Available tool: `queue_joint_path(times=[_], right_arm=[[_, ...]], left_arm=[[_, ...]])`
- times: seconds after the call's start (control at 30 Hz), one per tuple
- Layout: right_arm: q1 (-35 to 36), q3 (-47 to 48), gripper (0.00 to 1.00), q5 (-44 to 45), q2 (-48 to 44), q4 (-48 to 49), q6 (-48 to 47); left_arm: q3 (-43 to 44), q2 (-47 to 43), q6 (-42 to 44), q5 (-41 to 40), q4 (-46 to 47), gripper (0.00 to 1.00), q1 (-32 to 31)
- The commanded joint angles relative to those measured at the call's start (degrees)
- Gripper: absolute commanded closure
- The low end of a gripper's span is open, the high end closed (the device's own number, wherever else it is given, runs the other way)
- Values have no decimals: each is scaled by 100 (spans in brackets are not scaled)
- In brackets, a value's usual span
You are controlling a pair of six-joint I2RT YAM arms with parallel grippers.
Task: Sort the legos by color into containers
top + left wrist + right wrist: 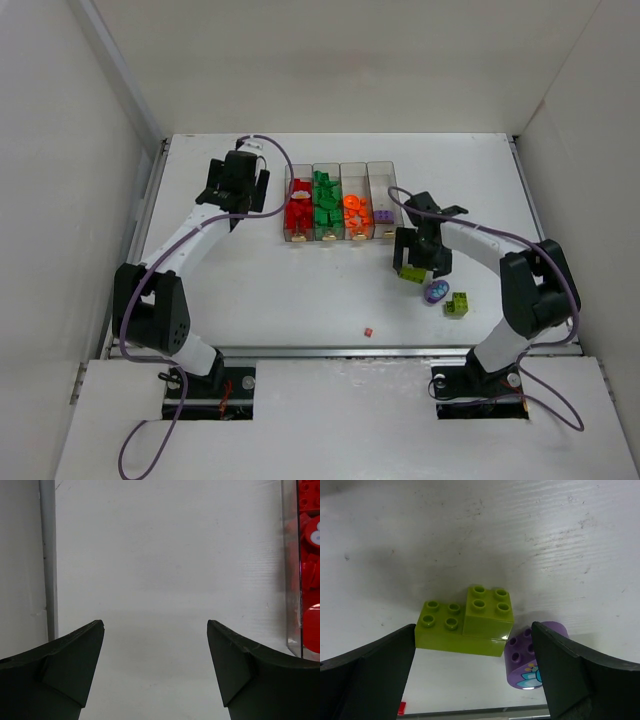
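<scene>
right jaws: spread wide, nothing gripped; right gripper (473, 625) low over the table (470, 530), astride the lime brick (465, 625), just near of the right end of the containers (355, 172).
left jaws: parted, empty; left gripper (155, 622) over bare table just left of the containers, beside the red bin (291, 580).
red bit (368, 331): alone on the table, well near of the containers, the loose piece farthest from them.
second lime-green brick (458, 304): near and right of the containers' right end, well apart from them.
purple round piece (436, 291): a little closer to the containers, lying between the two lime bricks; just beside the straddled one, touching or not impossible to tell.
lime brick: stepped, studs up, flat on the table, closest of the loose pieces to the containers, not lifted.
containers: four clear bins in a row, from the left red, green (326, 205), orange (354, 212), purple (382, 215), all part filled.
risk, stray catch: purple round piece hard by one finger, likely nipped or shoved on closing.
risk, twist: brick askew to the jaws, stepped on one side; probable pivot or slip under an uneven pinch.
risk, wrong bin: no lime bin to be seen, so a likely mix of colours on the drop.
right wrist view only: step, studs on the purple piece, gap between brick and finger.
top view only: whole bin row, second lime-green brick, both arms at once.
left wrist view only: red bin's clear wall up close, none of the loose pieces.
</scene>
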Motion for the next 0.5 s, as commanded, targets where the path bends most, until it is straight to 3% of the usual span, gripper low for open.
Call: queue_joint_path(times=[0.0, 0.27, 0.47], right_arm=[[-40, -51, 0, -96, -233, 546, 267], [-93, -104, 1, -104, -93, 802, 267], [-93, -156, 11, -158, -92, 855, 267]], left_arm=[[-62, -289, 25, 53, 120, 18, 10], [-62, -289, 25, 167, 120, 18, 10], [-62, -342, 25, 167, 120, 18, 10]])
